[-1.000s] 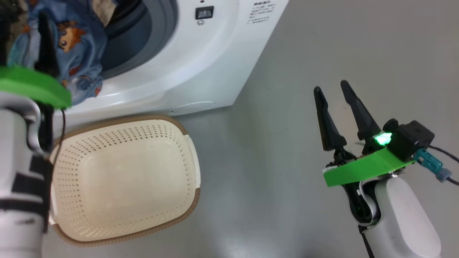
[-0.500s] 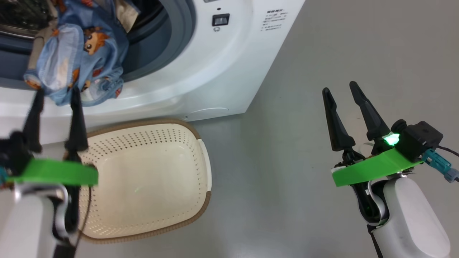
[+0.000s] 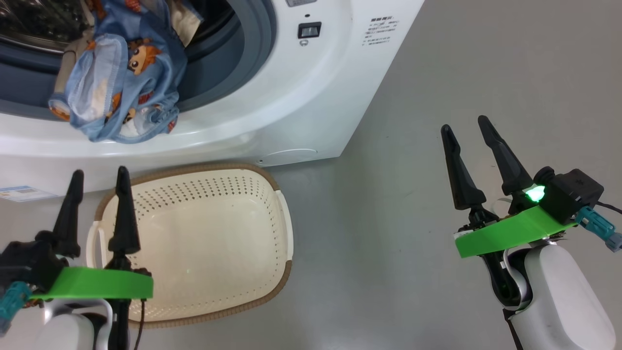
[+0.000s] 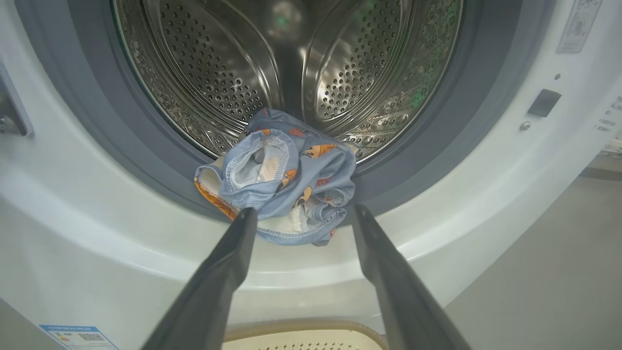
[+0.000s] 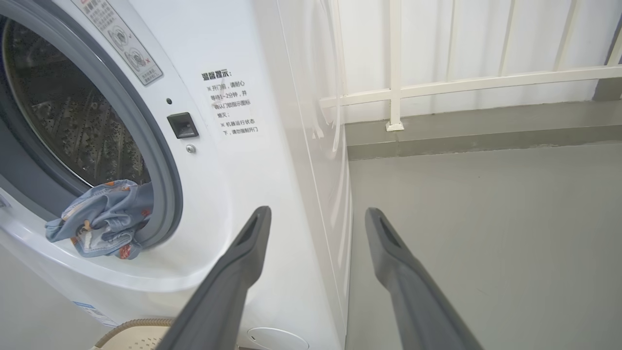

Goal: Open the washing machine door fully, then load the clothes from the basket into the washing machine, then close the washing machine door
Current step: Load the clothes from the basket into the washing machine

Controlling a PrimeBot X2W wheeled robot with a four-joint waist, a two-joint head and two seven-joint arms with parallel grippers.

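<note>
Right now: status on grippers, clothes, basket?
Left gripper open, empty, near basket. Right gripper open, empty, over floor. Clothes hang over the gasket, partly out; basket empty. Overhang likely needs pushing in.

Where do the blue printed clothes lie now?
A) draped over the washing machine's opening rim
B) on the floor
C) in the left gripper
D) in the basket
A: the clothes hang over the grey gasket of the washing machine, partly outside the drum.

both claws gape empty, fingers up: left claw (image 3: 98,176) low, right claw (image 3: 467,128) apart.
</note>
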